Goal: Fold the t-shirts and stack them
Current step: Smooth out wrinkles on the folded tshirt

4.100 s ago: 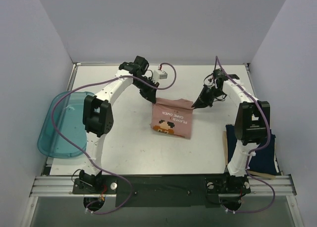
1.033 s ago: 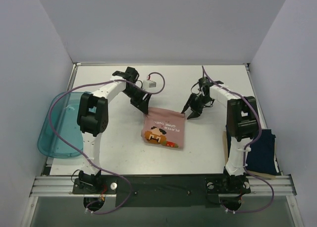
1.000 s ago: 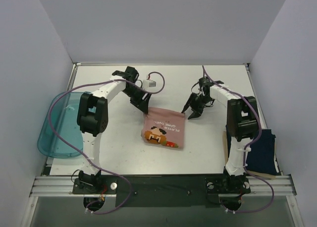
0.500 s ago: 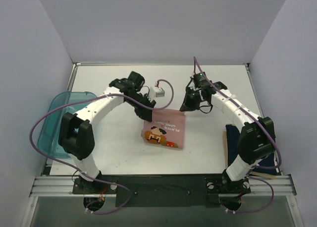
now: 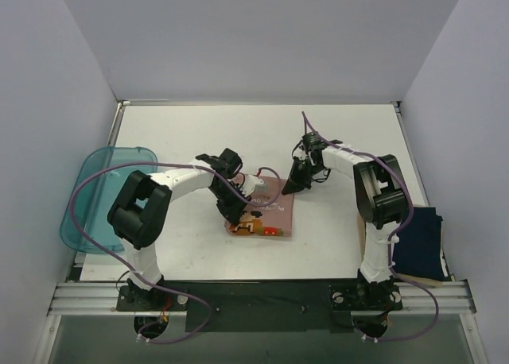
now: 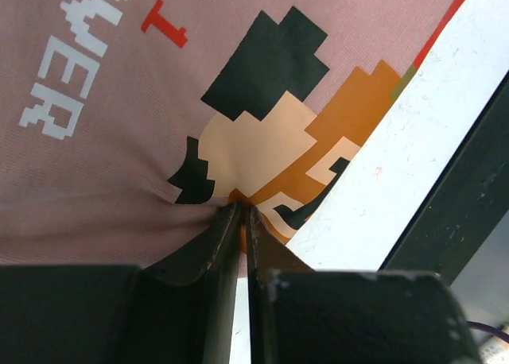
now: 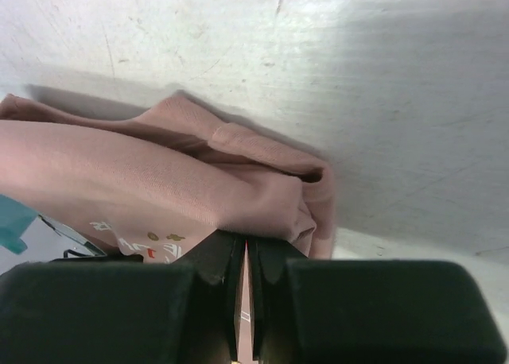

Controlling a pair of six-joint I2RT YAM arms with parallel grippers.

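The pink t-shirt (image 5: 274,207) lies folded small at the table's middle, its orange, black and white print facing up. My left gripper (image 5: 238,214) is shut on its near left part; in the left wrist view the jaws (image 6: 241,210) pinch the cloth (image 6: 119,173) at the print. My right gripper (image 5: 291,187) is shut on the shirt's far right corner; in the right wrist view the jaws (image 7: 245,241) hold bunched pink folds (image 7: 143,177). The navy t-shirt (image 5: 419,243) lies folded at the near right, untouched.
A translucent teal tray (image 5: 94,199) sits at the table's left edge. A tan board (image 5: 363,230) lies under the navy shirt. Grey walls close in the table on three sides. The black front rail (image 5: 262,296) runs along the near edge.
The left gripper has moved from the shirt's far left corner toward me and now grips near the print. The right gripper has dropped onto the far right corner. The shirt lies flatter.
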